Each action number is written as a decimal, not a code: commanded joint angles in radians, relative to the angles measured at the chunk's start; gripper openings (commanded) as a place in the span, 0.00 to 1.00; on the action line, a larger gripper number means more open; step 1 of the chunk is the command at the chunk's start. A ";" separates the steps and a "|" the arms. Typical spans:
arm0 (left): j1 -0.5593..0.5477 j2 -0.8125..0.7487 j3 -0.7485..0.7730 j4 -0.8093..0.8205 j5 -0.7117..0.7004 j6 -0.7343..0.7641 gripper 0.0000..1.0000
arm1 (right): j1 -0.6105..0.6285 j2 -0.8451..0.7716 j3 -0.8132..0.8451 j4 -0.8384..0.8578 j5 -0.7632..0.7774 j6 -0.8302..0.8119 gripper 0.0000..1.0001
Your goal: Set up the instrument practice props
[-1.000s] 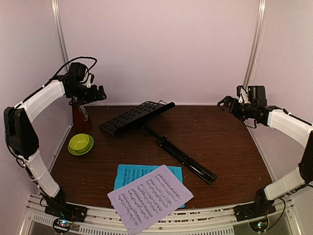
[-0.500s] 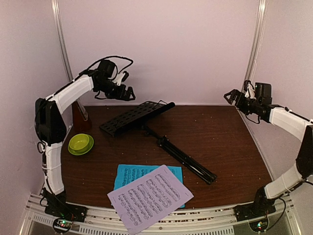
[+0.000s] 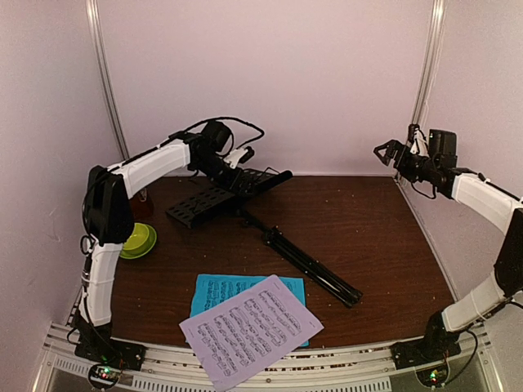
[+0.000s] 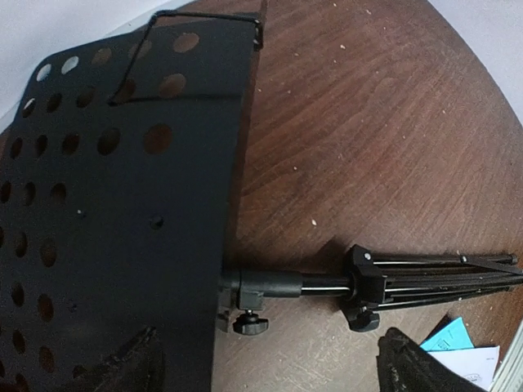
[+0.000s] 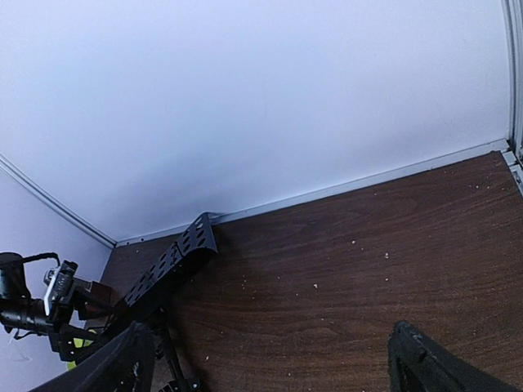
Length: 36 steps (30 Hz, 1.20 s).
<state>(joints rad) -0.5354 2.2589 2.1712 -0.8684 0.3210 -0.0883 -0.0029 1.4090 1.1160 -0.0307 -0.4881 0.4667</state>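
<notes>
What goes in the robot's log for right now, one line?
left tool open over music stand | right tool open, empty | music stand lying down | white sheet atop cyan sheet

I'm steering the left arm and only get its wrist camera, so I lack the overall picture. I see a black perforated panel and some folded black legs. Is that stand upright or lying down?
Observer: Lying down. The black perforated-metal music stand rests on the brown wooden table, with its folded tripod legs pointing toward the near right.
Operator: Where is the other arm?
Observer: The right gripper hangs open and empty, raised at the far right, well apart from the stand.
Operator: And the sheets?
Observer: The white music sheet lies partly over the cyan music sheet at the near edge.
</notes>
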 commanded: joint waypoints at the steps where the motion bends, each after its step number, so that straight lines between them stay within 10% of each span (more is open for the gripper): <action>1: -0.012 0.041 0.038 -0.002 -0.014 0.008 0.91 | -0.006 0.034 0.062 -0.041 -0.072 0.008 1.00; 36: -0.015 0.127 0.133 0.001 -0.064 0.011 0.04 | -0.006 0.039 0.048 -0.060 -0.214 -0.011 1.00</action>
<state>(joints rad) -0.5491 2.3779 2.2665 -0.8913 0.2554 -0.0826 -0.0044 1.4441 1.1549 -0.0887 -0.6724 0.4580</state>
